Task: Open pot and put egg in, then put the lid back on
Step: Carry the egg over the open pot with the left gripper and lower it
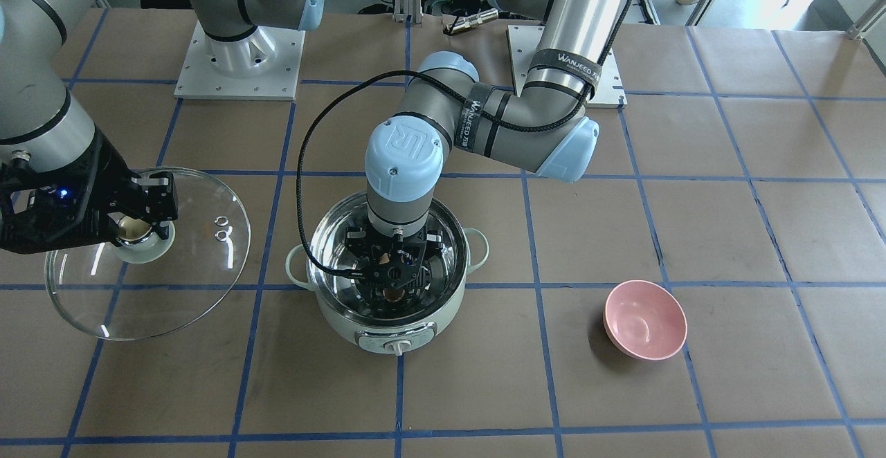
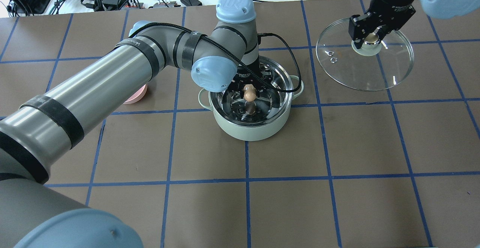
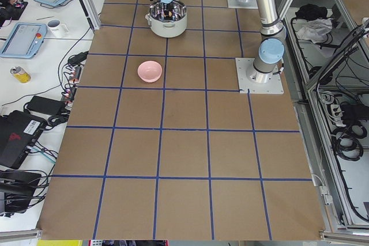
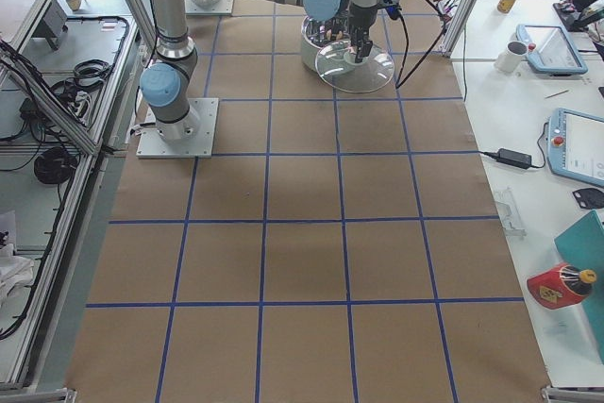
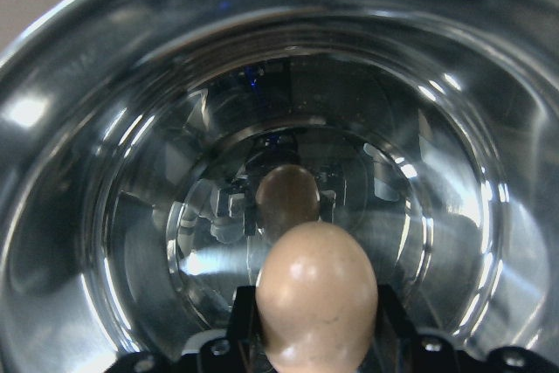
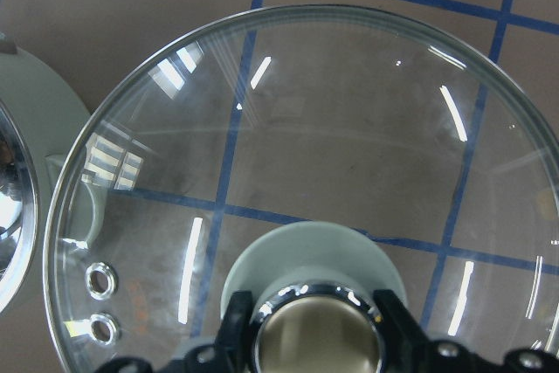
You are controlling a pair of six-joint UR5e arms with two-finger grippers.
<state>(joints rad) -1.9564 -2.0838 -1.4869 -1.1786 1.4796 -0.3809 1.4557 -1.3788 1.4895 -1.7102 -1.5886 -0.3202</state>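
Overhead exterior: tan oval egg (image 2: 249, 92) over mint pot (image 2: 247, 131), shiny interior.

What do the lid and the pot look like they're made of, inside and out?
Lid: clear glass by the look; the blue tape lines show through it and light streaks glint off it. Its knob looks like polished metal. Pot: outer wall pale green and smooth, painted metal or plastic, cannot tell; the inside is mirror-bright metal, likely steel, reflecting the egg.
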